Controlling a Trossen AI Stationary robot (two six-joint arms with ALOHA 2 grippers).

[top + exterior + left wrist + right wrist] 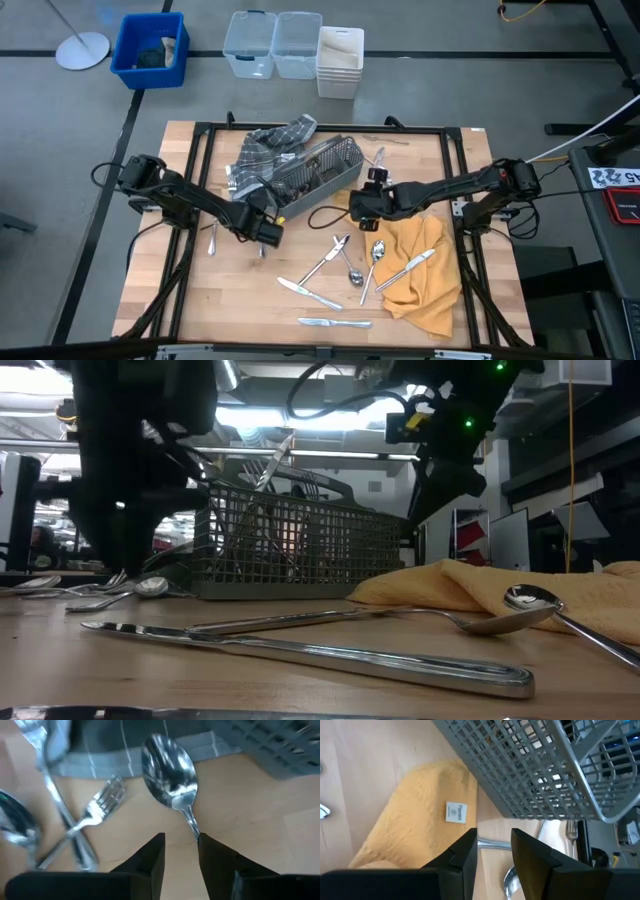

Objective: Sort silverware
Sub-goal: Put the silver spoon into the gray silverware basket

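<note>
Overhead view straight down, low view table-level, both sharing caddy (318, 170), wrist views close

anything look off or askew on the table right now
Yes: the grey mesh caddy stands at an angle, partly on a rumpled grey cloth. The yellow cloth is crumpled, with a knife lying on it.

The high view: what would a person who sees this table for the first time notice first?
Probably the grey wire caddy standing near the middle of the table, half on a grey checked cloth, with both dark arms reaching toward it. Next, the shiny silverware scattered on the bare wood in front of it and on the yellow cloth at the right. The left gripper hangs just over a spoon, its fingers apart around the handle.
</note>
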